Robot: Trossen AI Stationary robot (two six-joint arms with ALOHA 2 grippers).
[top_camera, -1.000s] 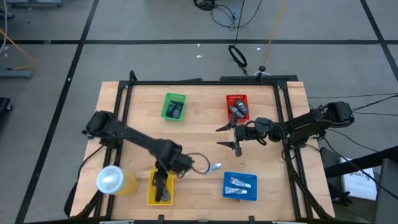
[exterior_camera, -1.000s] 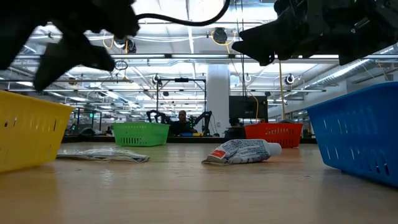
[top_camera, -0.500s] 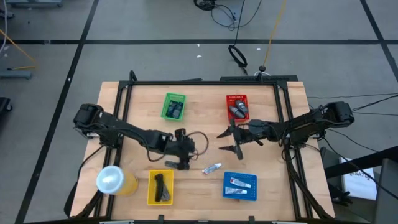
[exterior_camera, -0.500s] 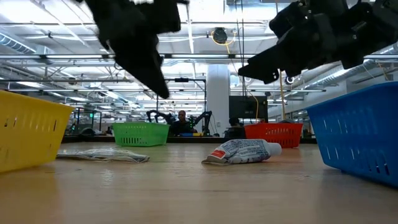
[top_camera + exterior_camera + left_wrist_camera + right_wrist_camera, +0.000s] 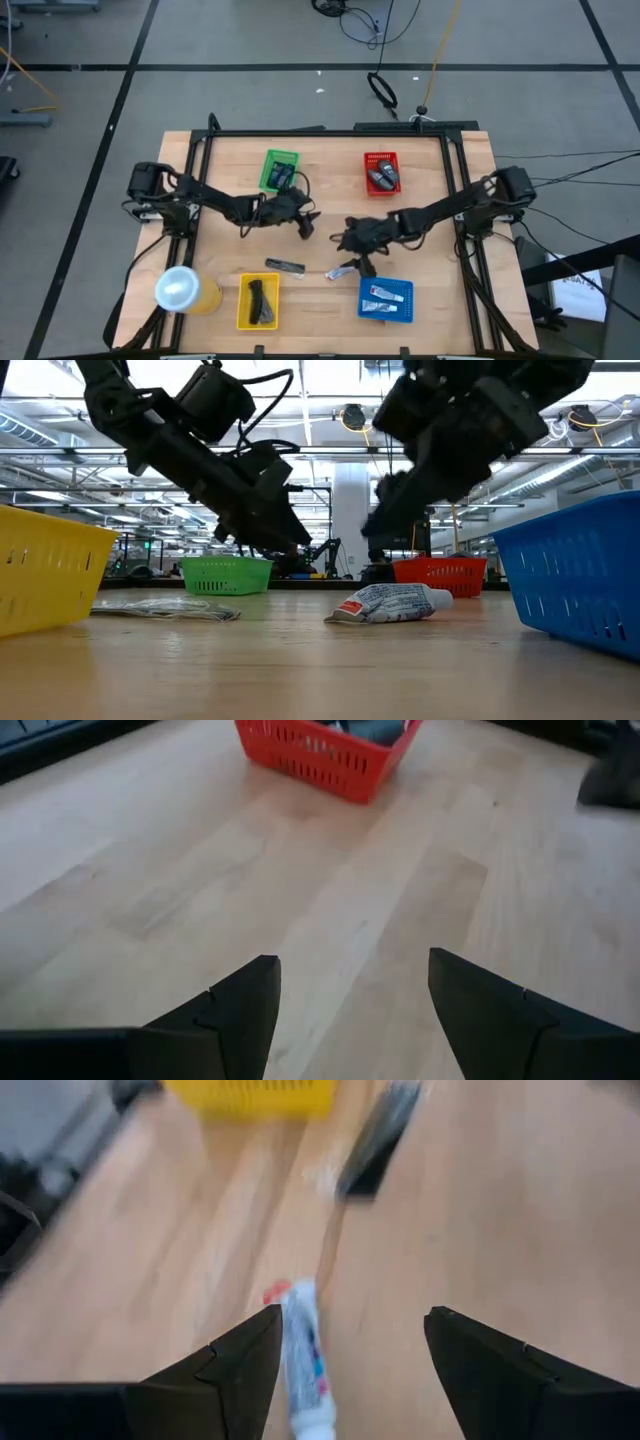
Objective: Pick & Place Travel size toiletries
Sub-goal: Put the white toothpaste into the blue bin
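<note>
Table (image 5: 220,215) carrying four baskets: green (image 5: 279,171), red (image 5: 381,172), yellow (image 5: 258,302), blue (image 5: 386,299) (each already holding items, details too small to tell). Left arm (image 5: 205,203) reaching across the middle; left gripper (image 5: 306,224) hanging above bare wood, fingers apart, gripping nothing. Right arm (image 5: 445,207) stretching in from the other side; right gripper (image 5: 354,248) hovering just over the loose tube (image 5: 341,270), fingers spread and empty, the tube lying between them in the wrist view (image 5: 303,1365). Two items lying loose on the wood: the white tube with red end, near the blue basket, and a dark flat piece (image 5: 285,265) just beside the yellow basket. Step in hand, by judgement: approaching the tube for pickup. Next move calling for lowering the right gripper astride the tube, closing on it, lifting, then carrying toward a basket (probably blue, given similar tubes inside).
</note>
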